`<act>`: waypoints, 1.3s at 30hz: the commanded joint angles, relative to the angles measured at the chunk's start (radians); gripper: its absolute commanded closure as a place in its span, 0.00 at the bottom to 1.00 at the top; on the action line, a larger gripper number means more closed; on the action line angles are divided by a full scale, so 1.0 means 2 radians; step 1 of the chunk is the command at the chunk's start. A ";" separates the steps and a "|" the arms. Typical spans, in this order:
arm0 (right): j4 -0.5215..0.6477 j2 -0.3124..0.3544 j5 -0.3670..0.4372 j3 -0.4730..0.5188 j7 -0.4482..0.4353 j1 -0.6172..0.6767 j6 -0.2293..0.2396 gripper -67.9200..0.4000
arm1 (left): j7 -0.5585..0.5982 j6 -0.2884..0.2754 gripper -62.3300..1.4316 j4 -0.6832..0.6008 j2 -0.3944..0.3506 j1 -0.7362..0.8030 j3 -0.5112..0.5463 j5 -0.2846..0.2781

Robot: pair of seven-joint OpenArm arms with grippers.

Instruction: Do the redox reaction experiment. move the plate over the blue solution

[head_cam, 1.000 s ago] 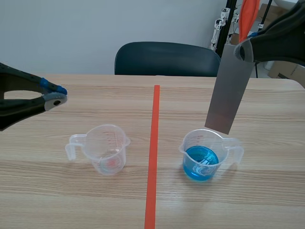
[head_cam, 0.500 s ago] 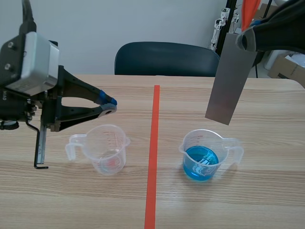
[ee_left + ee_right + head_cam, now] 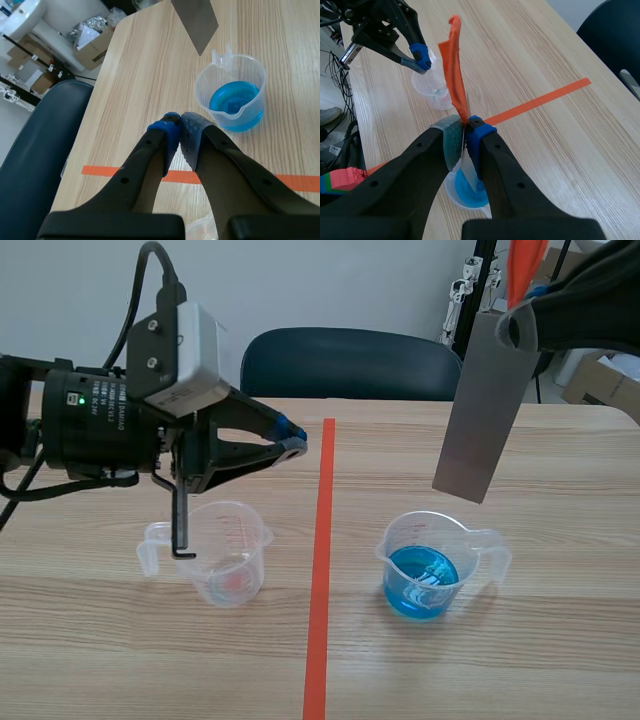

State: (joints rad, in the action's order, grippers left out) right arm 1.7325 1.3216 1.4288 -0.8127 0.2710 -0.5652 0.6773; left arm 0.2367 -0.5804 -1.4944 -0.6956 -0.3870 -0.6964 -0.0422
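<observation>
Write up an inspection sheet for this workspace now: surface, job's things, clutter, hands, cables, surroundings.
Surface: wooden table, with an orange-red tape line down its middle.
Job's things: grey plate hangs tilted over the blue solution cup, not touching it; clear cup stands across the line.
Clutter: nothing seen.
Hands: left hand shut on nothing, raised above the clear cup; right hand shut on the plate's top.
Cables: black cable loops up from the left arm.
Surroundings: dark chair behind the table; cardboard box on the floor.
</observation>
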 commanded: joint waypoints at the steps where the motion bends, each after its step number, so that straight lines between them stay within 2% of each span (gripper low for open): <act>1: 0.004 0.005 0.007 0.007 -0.007 -0.010 0.002 0.99 | -0.005 0.001 0.91 -0.004 0.005 -0.013 -0.004 -0.006; 12: 0.004 0.005 0.007 0.007 -0.007 -0.010 0.002 0.99 | -0.005 0.000 0.91 0.031 0.053 -0.066 -0.035 0.007; 18: 0.004 0.005 0.007 0.007 -0.007 -0.010 0.002 0.99 | -0.005 -0.009 0.91 0.059 0.075 -0.083 -0.060 0.015; 23: 0.004 0.005 0.007 0.007 -0.007 -0.010 0.002 0.99 | -0.005 -0.010 0.91 0.062 0.086 -0.085 -0.062 0.014; 26: 0.004 0.005 0.007 0.007 -0.007 -0.010 0.002 0.99 | -0.005 -0.022 0.91 0.063 0.094 -0.089 -0.062 0.015; 39: 0.004 0.005 0.007 0.007 -0.007 -0.010 0.002 0.99 | -0.005 -0.022 0.91 0.064 0.101 -0.091 -0.062 0.016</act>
State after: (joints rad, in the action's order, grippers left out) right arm 1.7325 1.3216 1.4288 -0.8127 0.2707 -0.5652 0.6773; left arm 0.2134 -0.6300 -1.3518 -0.5011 -0.5514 -0.8307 0.0010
